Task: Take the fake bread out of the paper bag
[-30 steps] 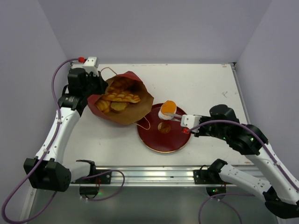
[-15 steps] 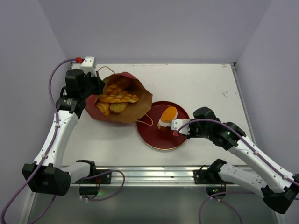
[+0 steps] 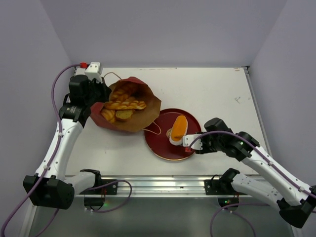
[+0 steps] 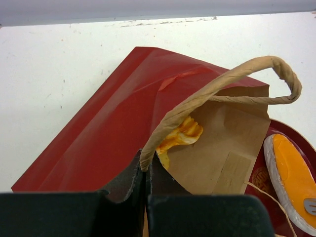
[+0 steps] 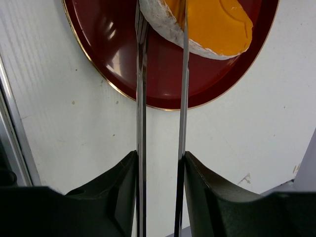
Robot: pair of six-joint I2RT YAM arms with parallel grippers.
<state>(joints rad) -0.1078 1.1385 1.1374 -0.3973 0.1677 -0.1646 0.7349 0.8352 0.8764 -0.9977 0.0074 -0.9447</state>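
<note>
The paper bag point(image 3: 148, 106), dark red outside and brown inside, lies tipped open on the table's left. Several golden fake breads point(image 3: 126, 104) sit in it. My left gripper point(image 3: 96, 91) is shut on the bag's tan cord handle point(image 4: 222, 84) at the rim; one bread point(image 4: 182, 136) peeks out behind it. My right gripper point(image 3: 195, 143) is partly open around metal tongs point(image 5: 140, 74), whose tips pinch a flat orange slab point(image 3: 178, 128) with a pale rim. The slab lies low over the round dark-red plate point(image 3: 160, 145). I cannot tell whether it rests on the plate.
The plate sits just right of the bag's mouth, with a second thin cord handle point(image 3: 154, 129) draped onto its edge. A metal rail point(image 3: 158, 185) runs along the table's near edge. Purple walls close in the back and sides.
My right arm has drawn back and lowered the tongs, bringing the orange slab from above the plate's far edge down to its middle. The left gripper has kept its grip on the bag.
</note>
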